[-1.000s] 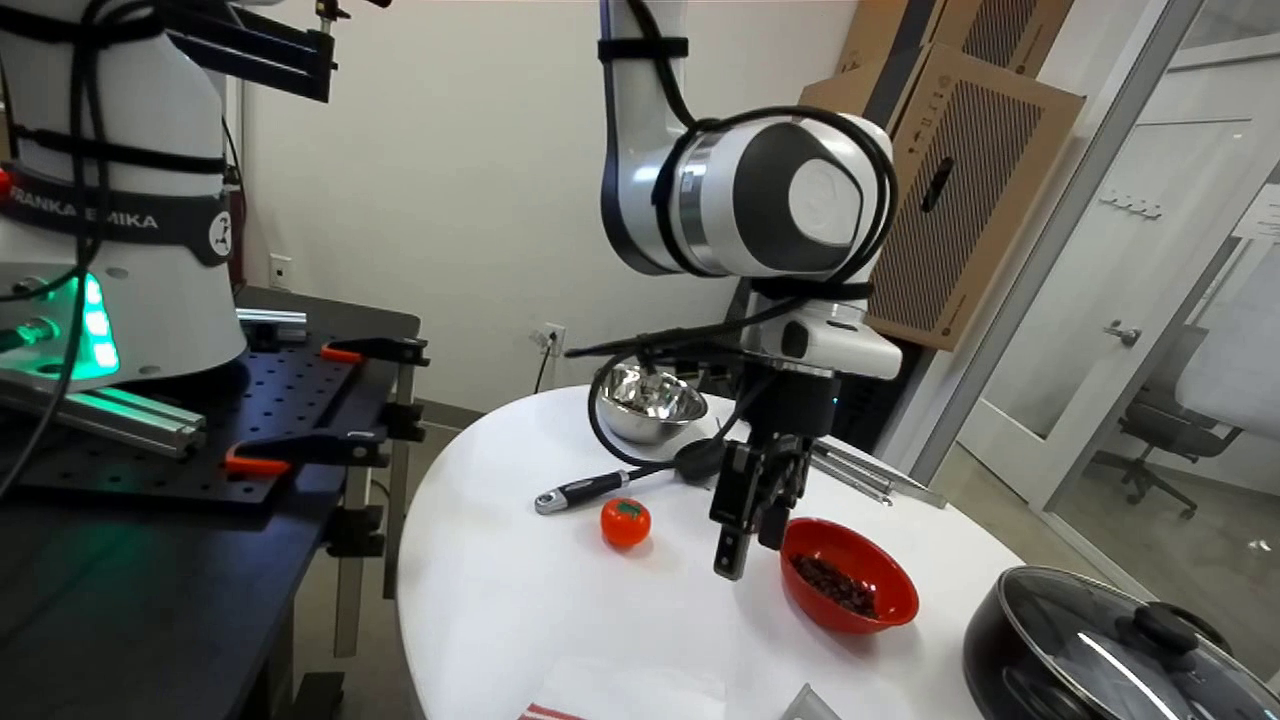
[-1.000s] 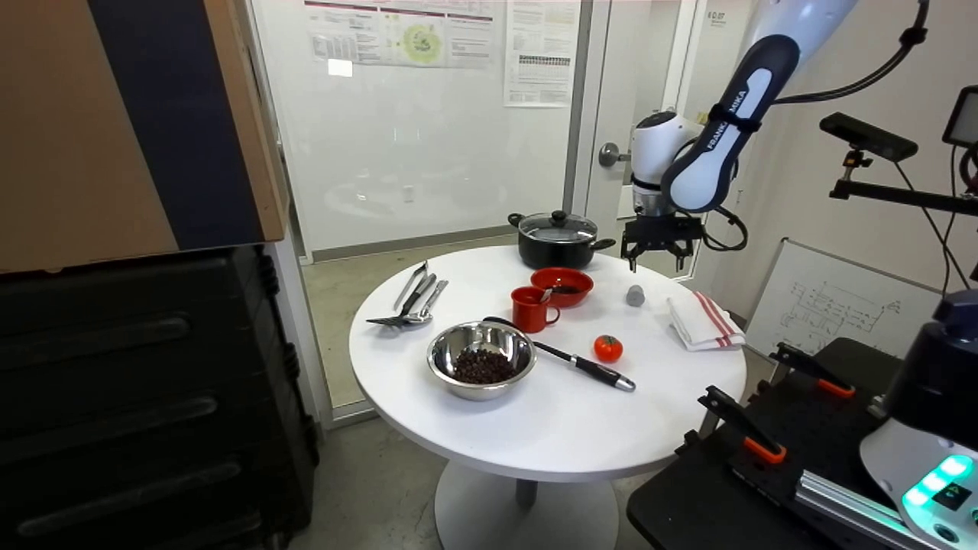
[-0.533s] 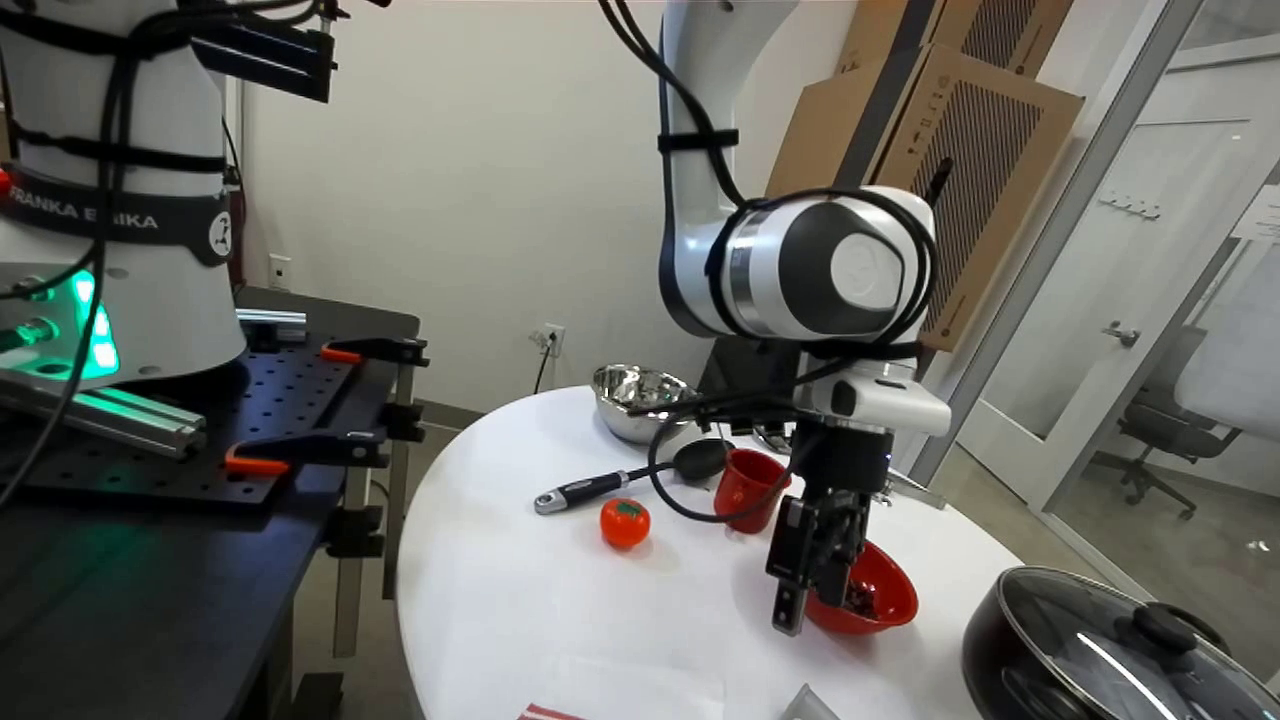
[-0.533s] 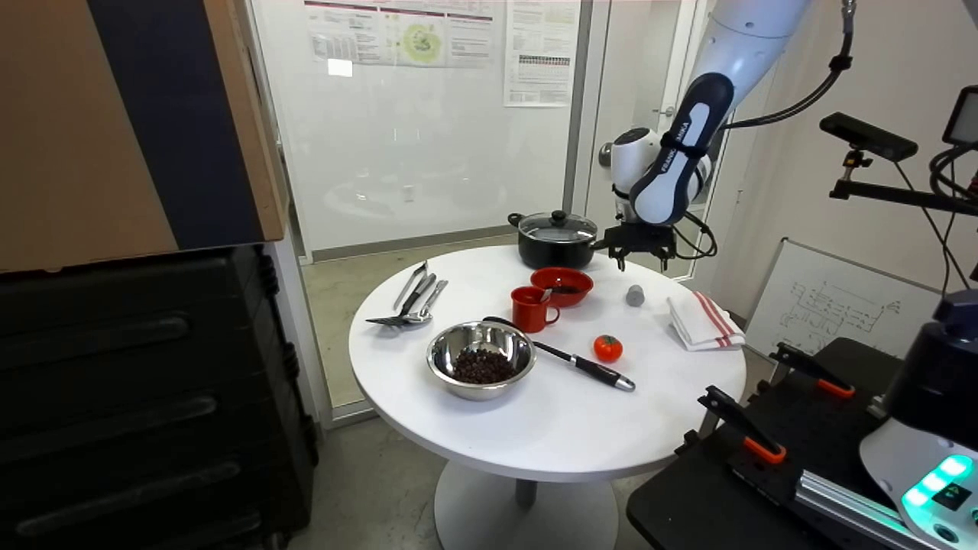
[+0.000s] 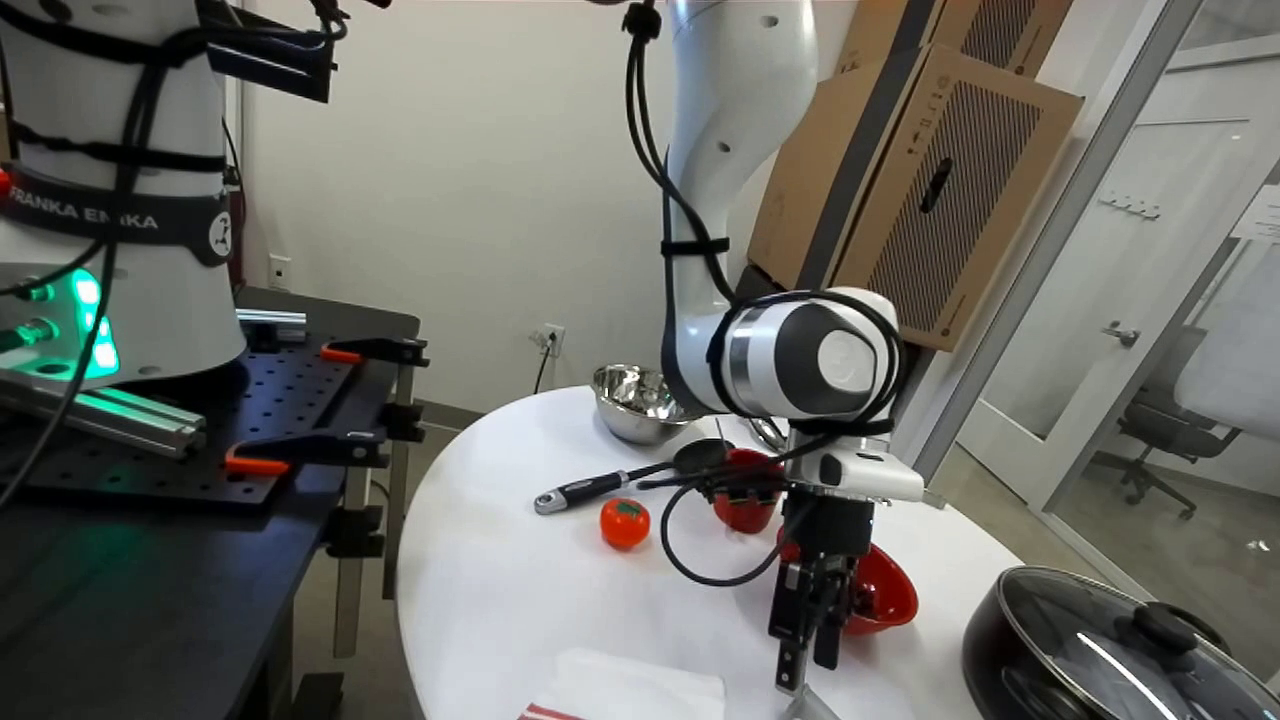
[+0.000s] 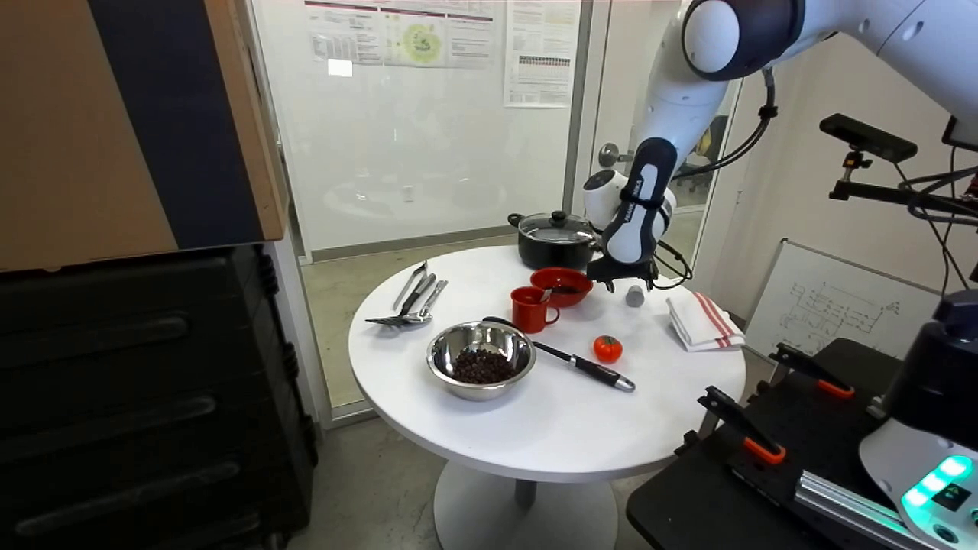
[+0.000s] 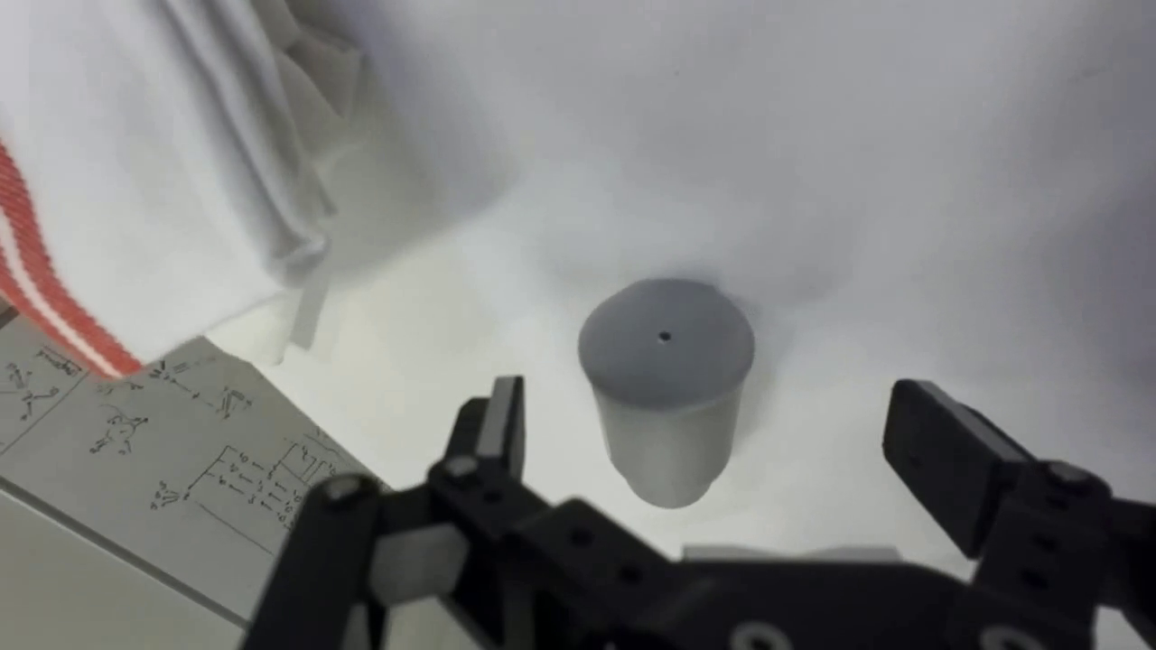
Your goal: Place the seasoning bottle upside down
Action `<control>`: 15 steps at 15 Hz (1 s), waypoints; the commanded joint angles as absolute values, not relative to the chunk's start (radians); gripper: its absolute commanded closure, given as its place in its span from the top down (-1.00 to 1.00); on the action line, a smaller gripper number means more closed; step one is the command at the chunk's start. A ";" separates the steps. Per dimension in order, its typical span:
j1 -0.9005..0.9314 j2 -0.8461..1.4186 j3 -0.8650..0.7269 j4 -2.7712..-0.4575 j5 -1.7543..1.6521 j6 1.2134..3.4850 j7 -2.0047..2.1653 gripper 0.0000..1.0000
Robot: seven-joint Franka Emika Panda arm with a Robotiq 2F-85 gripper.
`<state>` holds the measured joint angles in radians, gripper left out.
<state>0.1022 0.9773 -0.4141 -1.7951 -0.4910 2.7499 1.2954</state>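
The seasoning bottle (image 7: pixel 666 375) is small and short, with a light body and a darker grey flat end that has a small hole. That end faces the wrist camera. In the exterior views the bottle (image 6: pixel 635 296) (image 5: pixel 812 706) rests on the white table; I cannot tell for certain whether it stands or lies. My gripper (image 7: pixel 707 402) is open and empty in the wrist view. The bottle appears between its two fingers, nearer the left one, touching neither. In both exterior views the gripper (image 5: pixel 808 672) (image 6: pixel 630 286) points down close above and beside the bottle.
A red bowl (image 6: pixel 569 298) and a lidded black pot (image 6: pixel 558 250) stand near the gripper. A folded striped towel (image 6: pixel 699 325) lies on its opposite side. A red mug (image 6: pixel 529 313), a tomato-like thing (image 6: pixel 608 349), a black-handled utensil (image 6: pixel 603 373) and a metal bowl (image 6: pixel 481 391) are farther off.
My gripper has come down toward the table and over to the bottle, staying open. In an exterior view it has moved down and left. The bottle and the other things have not moved.
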 commanded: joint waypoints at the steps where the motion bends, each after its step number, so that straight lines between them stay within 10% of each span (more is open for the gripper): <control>1: 0.206 1.083 -0.518 -1.750 -0.464 2.798 1.327 1.00; 15: 0.399 1.171 -0.710 -1.906 -0.253 3.043 1.321 1.00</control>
